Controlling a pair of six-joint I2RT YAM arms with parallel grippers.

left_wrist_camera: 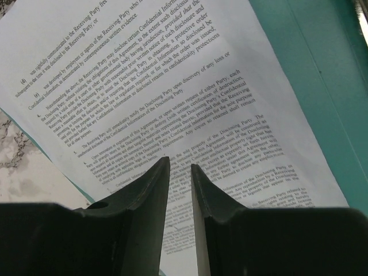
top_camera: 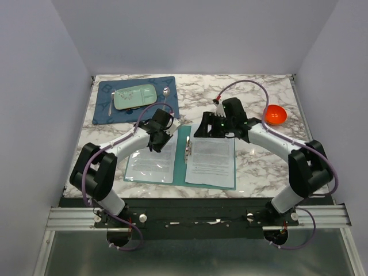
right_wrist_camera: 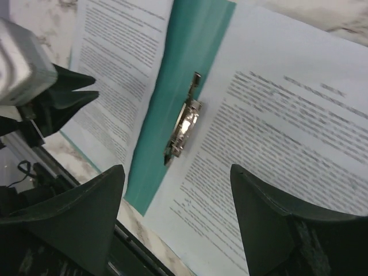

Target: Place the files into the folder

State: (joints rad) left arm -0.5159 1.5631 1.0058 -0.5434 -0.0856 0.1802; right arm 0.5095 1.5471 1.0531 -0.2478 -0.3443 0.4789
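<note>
The left claw [left_wrist_camera: 179, 162] is nearly clenched. Its wrist view shows only a thin slit between the two fingers, with nothing caught in it, poised over a printed sheet [left_wrist_camera: 144, 86]. The right claw [right_wrist_camera: 177, 168] is released, its fingers spread wide with nothing between them.

The overhead view alone gives the full layout. The teal folder [top_camera: 179, 172] lies open at the centre bottom of the marble table [top_camera: 259, 167]. One sheet lies on its left half and a second sheet [top_camera: 213, 161] on its right half. Only the right wrist view shows the small metal clip [right_wrist_camera: 184, 123] clearly, on the teal strip at the inner edge of the right-hand sheet. The left wrist view shows the left sheet lying askew, its corner reaching past the folder's edge onto the marble at the left of the frame.

The sheets are white, covered in dense lines of small black text, flat and uncreased.

In the upper left of the overhead view a blue placemat [top_camera: 106, 112] holds a pale green tray [top_camera: 133, 96] and a spoon [top_camera: 166, 92]. An orange bowl [top_camera: 275, 115] sits at the right. From above, both claws cover the top edge of the folder. I cannot tell whether the clip grips the right sheet.
</note>
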